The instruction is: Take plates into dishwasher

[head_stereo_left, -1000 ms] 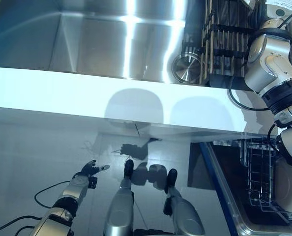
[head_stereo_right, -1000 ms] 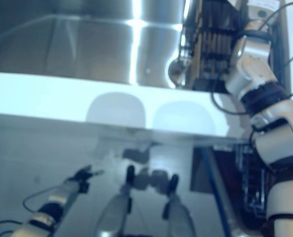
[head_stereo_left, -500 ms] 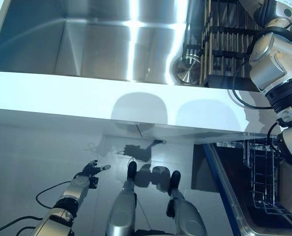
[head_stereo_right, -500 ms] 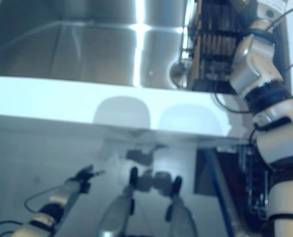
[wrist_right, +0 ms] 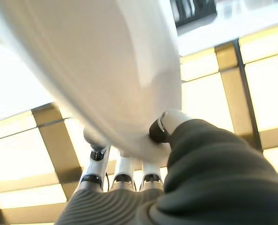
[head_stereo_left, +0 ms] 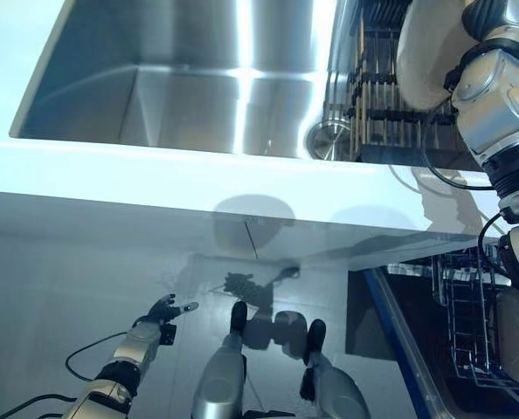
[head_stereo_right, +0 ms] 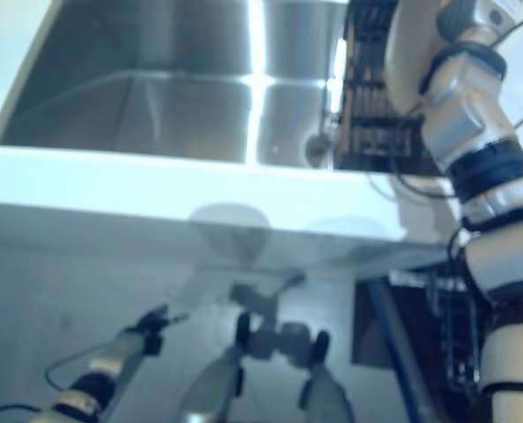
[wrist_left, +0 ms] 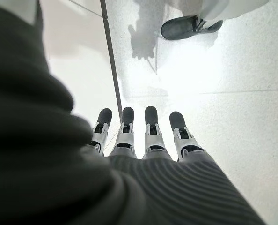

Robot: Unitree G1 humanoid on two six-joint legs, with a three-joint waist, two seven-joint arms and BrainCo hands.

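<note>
Plate (head_stereo_left: 424, 54), pale and round, is lifted on edge above the dark dish rack (head_stereo_left: 377, 96) at the right end of the steel sink (head_stereo_left: 190, 78), pinched in the right hand (wrist_right: 129, 176): the right wrist view shows the thumb pressed on one face near the rim and the fingers (wrist_right: 97, 157) curled behind the other face. The right arm reaches up along the right side of the head views, bent at the elbow, with the wrist at the top right corner. A round metal drain fitting (head_stereo_left: 328, 140) sits in the sink just beside the rack. Below the white counter edge (head_stereo_left: 155, 179), a wire dishwasher basket (head_stereo_left: 469, 323) shows at lower right. The left hand (head_stereo_left: 162, 310) hangs low over the pale floor, fingers (wrist_left: 150, 126) straight and relaxed, holding nothing. Compared with a second ago, the plate has come into sight at the top right, where only the rack and arm showed; the whole view has shifted as well, the sink now sitting lower in the picture.
</note>
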